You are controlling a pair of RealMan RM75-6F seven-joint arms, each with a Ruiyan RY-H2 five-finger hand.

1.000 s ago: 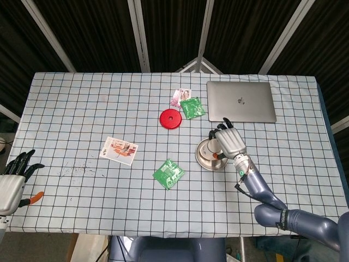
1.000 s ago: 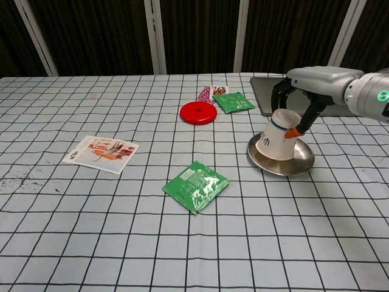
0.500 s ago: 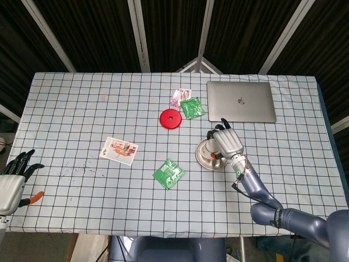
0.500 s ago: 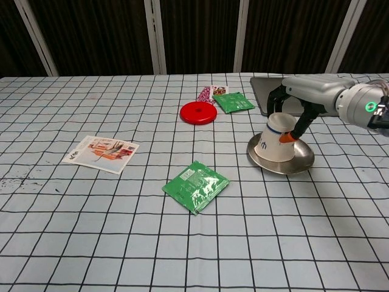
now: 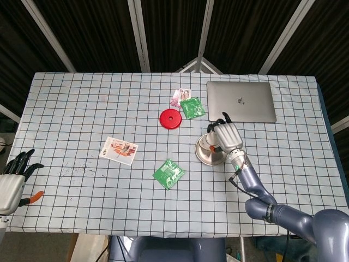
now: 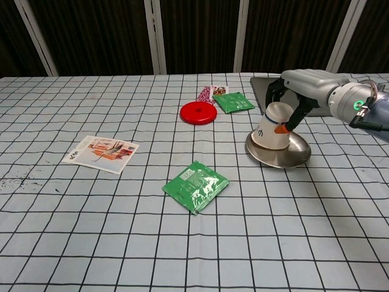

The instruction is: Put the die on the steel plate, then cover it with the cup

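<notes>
An upside-down white paper cup (image 6: 271, 128) leans tilted on the steel plate (image 6: 288, 158), with its mouth on the plate's left part. My right hand (image 6: 299, 90) grips the cup from above and behind, its orange-tipped thumb on the cup's side. From the head camera, that hand (image 5: 226, 136) covers most of the cup (image 5: 209, 143) over the plate (image 5: 210, 157). No die shows in either view. My left hand (image 5: 12, 179) hangs off the table's near left corner, fingers spread and holding nothing.
A closed laptop (image 5: 241, 101) lies just behind the plate. A red disc (image 5: 170, 118), a green packet (image 5: 192, 107) and a small pink packet (image 5: 181, 96) sit at centre back. Another green packet (image 5: 168, 173) and a printed card (image 5: 119, 150) lie nearer the front.
My right hand has drawn the cup a little back toward the laptop, and the plate has shifted slightly with it. The left hand has not moved.
</notes>
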